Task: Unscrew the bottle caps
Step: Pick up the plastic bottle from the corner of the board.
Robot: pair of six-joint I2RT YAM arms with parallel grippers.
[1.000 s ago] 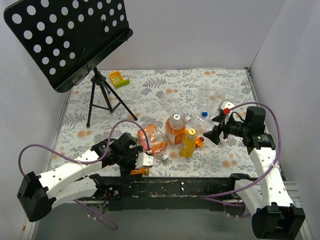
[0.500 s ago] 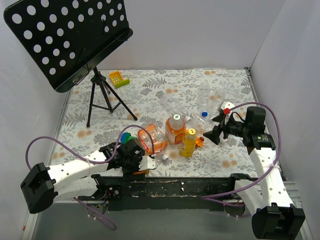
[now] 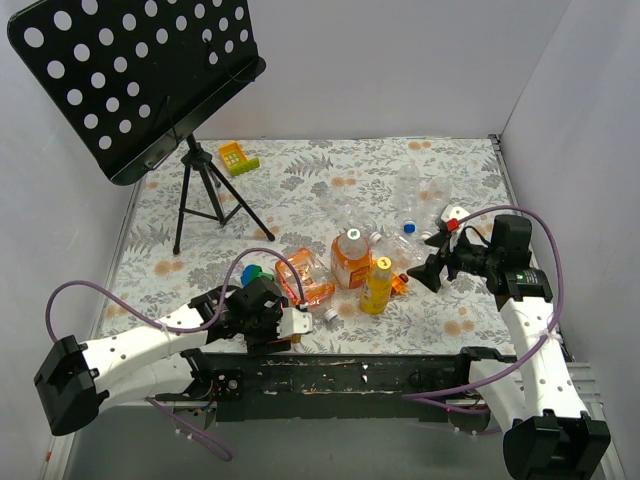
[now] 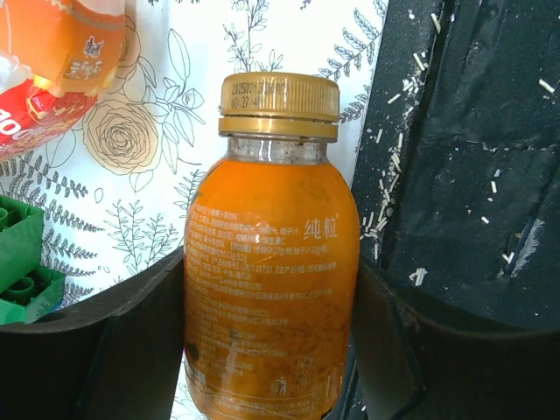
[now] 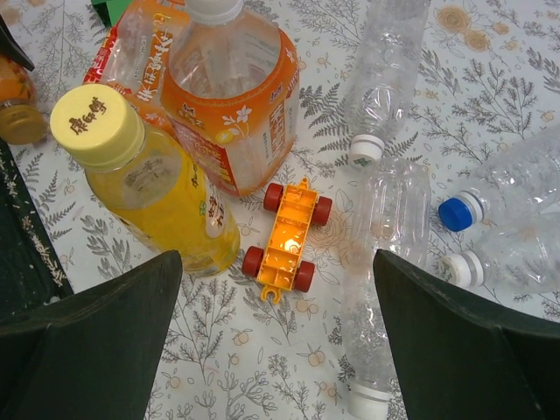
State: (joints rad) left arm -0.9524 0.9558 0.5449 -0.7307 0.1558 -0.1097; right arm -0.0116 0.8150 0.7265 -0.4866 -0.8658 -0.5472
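The left claw (image 4: 271,289) lies low at the near edge of the table (image 3: 330,180), its two black fingers (image 4: 114,350) pressed against either side of a small orange bottle (image 4: 271,297), gripping it round the body. This bottle lies on its side, partly on the flowered cloth and just beside the black rail (image 4: 464,157) that runs along the table edge. Its gold cap (image 4: 278,105) is screwed on and points away from the wrist. A green block (image 4: 22,262) sits just to the left of the claw, and the end of a crushed orange bottle (image 4: 52,70) shows at the upper left. The right claw (image 5: 276,262) hangs above the middle of the table, spread wide and holding nothing. Beneath it stands a yellow bottle (image 5: 166,201) with a yellow cap (image 5: 94,124) on top, touching a bigger orange-labelled bottle (image 5: 232,96) that bears a white cap (image 5: 214,9). A small orange toy car (image 5: 289,234) rests just beside both. To the right lie several clear bottles (image 5: 389,61) on their sides, capped in white and one in blue (image 5: 459,213). A black music stand (image 3: 140,80) rises at the far left of the table
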